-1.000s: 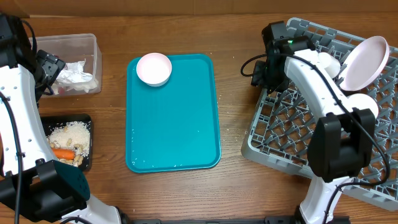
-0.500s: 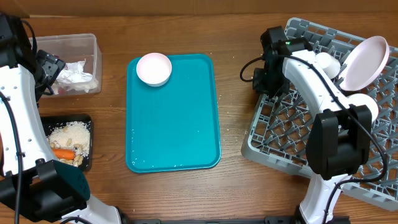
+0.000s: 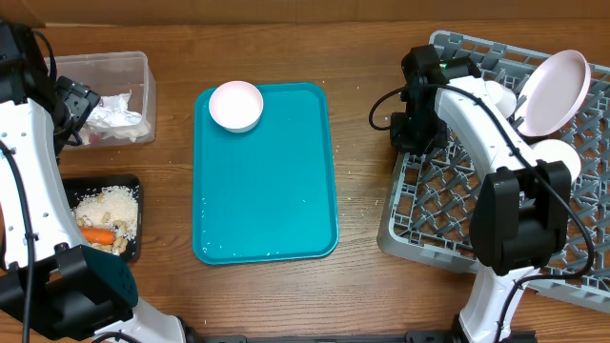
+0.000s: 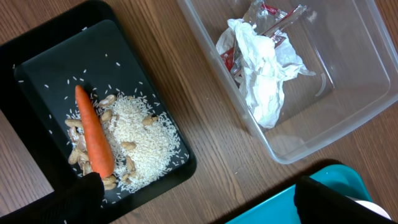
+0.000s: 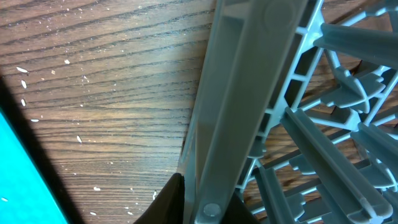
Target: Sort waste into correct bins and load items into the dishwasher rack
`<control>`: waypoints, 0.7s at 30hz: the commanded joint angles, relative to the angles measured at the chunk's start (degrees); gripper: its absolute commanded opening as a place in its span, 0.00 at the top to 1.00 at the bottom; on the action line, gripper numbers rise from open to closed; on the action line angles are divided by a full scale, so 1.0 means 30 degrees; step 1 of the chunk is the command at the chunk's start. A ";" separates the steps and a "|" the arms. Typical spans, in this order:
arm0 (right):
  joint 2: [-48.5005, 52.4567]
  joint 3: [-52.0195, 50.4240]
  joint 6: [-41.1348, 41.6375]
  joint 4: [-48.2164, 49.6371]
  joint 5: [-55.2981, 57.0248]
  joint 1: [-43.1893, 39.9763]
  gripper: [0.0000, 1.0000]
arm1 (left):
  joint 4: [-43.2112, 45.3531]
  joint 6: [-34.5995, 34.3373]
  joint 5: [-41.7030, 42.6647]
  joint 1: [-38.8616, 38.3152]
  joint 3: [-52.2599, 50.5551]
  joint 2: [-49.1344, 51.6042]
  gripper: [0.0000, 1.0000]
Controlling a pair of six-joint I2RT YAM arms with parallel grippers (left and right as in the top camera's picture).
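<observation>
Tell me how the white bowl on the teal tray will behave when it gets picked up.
The white bowl looks rigid and smooth, so a grip may slip unless it pinches the rim. It seems small and empty, so it is probably light. Sitting upright in a corner of the teal tray, it likely slides rather than tips if nudged.

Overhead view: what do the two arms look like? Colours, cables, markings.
The left arm and right arm both have white link shells with black joints. The right arm has a looping black cable and a small green light at its wrist. The left arm's base cover is teal, and its fingers are black.
</observation>
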 commanded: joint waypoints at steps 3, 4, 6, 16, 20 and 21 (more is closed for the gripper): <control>0.0109 -0.0058 -0.4255 0.0153 -0.0896 0.0335 0.85 | 0.0015 0.0219 -0.0262 -0.0073 0.0102 -0.0051 0.00; 0.0109 -0.0058 -0.4634 0.0066 -0.0889 0.0459 0.85 | 0.0015 0.0219 -0.0262 -0.0073 0.0102 -0.0051 0.00; 0.0109 -0.0058 -0.5129 0.0066 -0.0882 0.0831 0.85 | 0.0015 0.0219 -0.0262 -0.0073 0.0102 -0.0051 0.00; 0.0109 -0.0058 -0.6870 0.0590 0.1129 0.3177 0.83 | 0.0015 0.0219 -0.0262 -0.0073 0.0102 -0.0051 0.00; 0.0117 -0.0058 -0.6980 0.0772 0.1078 0.3271 0.83 | 0.0015 0.0219 -0.0262 -0.0073 0.0102 -0.0051 0.00; 0.0109 -0.0058 -0.6987 0.0845 0.1086 0.3271 0.83 | 0.0015 0.0219 -0.0262 -0.0073 0.0102 -0.0051 0.00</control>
